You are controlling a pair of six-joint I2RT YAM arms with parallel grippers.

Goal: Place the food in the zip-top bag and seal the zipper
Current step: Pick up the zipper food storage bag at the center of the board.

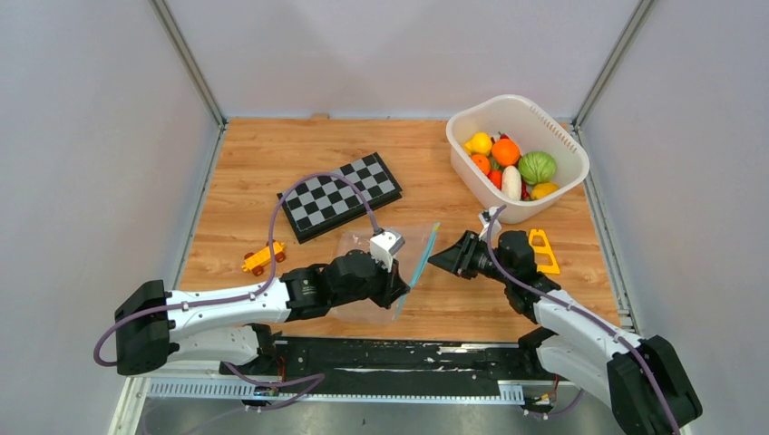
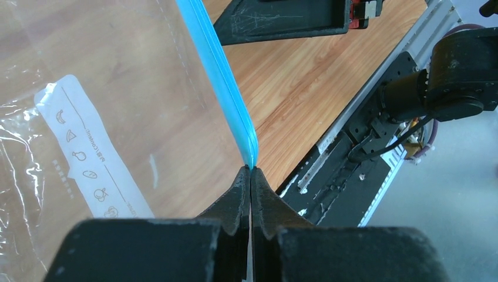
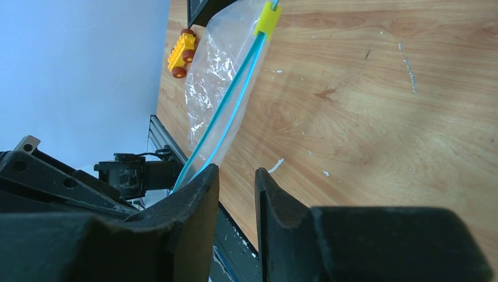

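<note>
Top external view: the clear, crinkly plastic zip-top bag [image 1: 355,243] lies by the near edge of the table, about midway along it, partly under the left arm. Its thin teal-blue zipper [image 1: 423,256] forms the bag's right-hand side and runs from the near edge toward the far edge.

Left gripper [image 2: 251,173]: fingers clenched on the near end of the zipper; in the left wrist view the strip emerges directly from the fingertips.

Right gripper [image 3: 235,182]: fingers partly apart, grasping nothing. It sits just beside the zipper, on its right. In the right wrist view the strip passes behind one finger, not between the two.

A small yellow plastic slider [image 3: 267,17] sits at the far end of the zipper. The strip's two blue lines run slightly apart over part of their length, so the mouth is judged unsealed.

Food: the small plastic toy fruits and vegetables [image 1: 505,151] all lie in the white plastic basket [image 1: 555,125] at the far right corner of the table. No piece shows inside the bag.

Status: bag secured at one end; loading not started. Left to do: open the mouth, move each piece from basket to bag, then close the zipper along its whole length.

Not part of the task: black-and-white chessboard [image 1: 340,195] toward the middle of the table; yellow toy car [image 1: 263,258] toward the left edge.
</note>
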